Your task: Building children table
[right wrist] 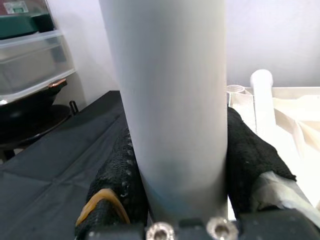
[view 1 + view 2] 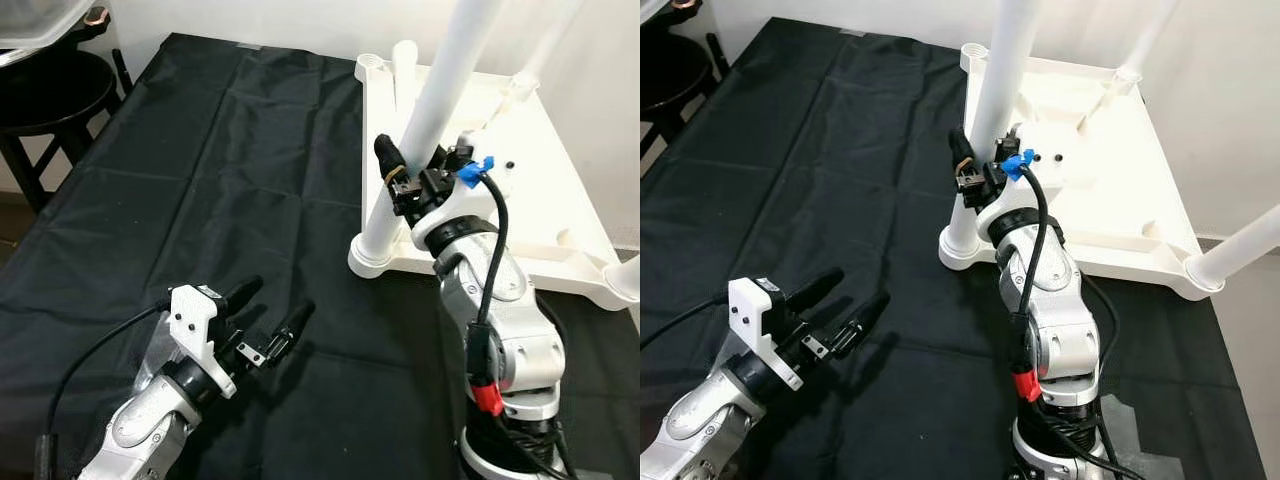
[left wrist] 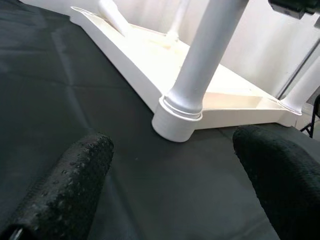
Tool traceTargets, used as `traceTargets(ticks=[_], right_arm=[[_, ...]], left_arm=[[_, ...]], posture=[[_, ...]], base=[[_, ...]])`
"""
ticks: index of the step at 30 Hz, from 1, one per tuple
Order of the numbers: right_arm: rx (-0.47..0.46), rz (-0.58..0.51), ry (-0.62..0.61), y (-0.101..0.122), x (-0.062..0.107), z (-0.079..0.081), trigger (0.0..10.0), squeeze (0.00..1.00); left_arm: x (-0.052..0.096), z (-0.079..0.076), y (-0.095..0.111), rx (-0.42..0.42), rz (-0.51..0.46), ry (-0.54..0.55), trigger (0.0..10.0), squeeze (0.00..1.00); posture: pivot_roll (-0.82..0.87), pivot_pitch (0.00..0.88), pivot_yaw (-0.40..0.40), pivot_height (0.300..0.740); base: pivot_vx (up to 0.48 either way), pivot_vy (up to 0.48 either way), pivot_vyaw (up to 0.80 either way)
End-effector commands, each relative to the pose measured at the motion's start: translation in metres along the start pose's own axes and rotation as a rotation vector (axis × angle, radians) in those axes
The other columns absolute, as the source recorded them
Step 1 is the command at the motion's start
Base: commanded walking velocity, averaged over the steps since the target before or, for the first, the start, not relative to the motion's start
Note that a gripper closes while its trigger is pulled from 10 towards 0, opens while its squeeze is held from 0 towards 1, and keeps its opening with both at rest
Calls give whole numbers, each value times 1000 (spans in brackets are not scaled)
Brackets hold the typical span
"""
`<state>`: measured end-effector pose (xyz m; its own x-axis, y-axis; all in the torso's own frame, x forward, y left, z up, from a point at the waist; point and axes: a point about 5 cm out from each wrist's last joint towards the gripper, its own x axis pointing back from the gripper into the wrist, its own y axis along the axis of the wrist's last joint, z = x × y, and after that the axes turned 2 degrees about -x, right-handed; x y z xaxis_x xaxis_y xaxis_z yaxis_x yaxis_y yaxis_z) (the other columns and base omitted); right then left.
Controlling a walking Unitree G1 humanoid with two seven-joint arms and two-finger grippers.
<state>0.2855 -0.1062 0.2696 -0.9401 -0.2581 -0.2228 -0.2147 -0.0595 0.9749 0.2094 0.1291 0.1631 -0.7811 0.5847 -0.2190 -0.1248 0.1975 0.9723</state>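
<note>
Nearest, well short of the table top (image 2: 520, 180): left gripper (image 2: 268, 322), fingers spread, empty over the black cloth (image 2: 200, 160), likely on standby. At the top's near corner socket, right gripper (image 2: 418, 172) is clamped around the white leg (image 2: 425, 130), probably seating or twisting it. Far corner has a bare socket (image 2: 369, 66), a loose leg (image 2: 404, 70) just beside it.

Legible text, labels, brands, numbers, signs: none. One small green-and-white label (image 1: 16, 7) sits on the green box (image 1: 25, 22) above the clear plastic bin (image 1: 30, 67) in the right wrist view; its print is too small and blurred to read. No other marking can be read in either eye view or in the wrist views.
</note>
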Motion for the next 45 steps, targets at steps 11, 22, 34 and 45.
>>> traceTargets(ticks=[11,22,34,45], right_arm=[[-21,113,629,-4,5,12,10000,1000],[184,56,792,15,-23,-36,10000,1000],[190,27,931,35,-39,-57,0,0],[177,27,914,25,-36,-63,0,0]], left_arm=[[3,-4,-4,7,25,-14,10000,0],[6,-7,0,11,28,-18,10000,0],[7,-8,1,8,31,-11,10000,0],[5,-7,1,8,30,-9,10000,0]], posture=[[9,240,-93,740],[42,270,-79,740],[51,277,-82,740],[43,274,-85,740]], base=[[0,0,0],[0,0,0],[0,0,0],[0,0,0]])
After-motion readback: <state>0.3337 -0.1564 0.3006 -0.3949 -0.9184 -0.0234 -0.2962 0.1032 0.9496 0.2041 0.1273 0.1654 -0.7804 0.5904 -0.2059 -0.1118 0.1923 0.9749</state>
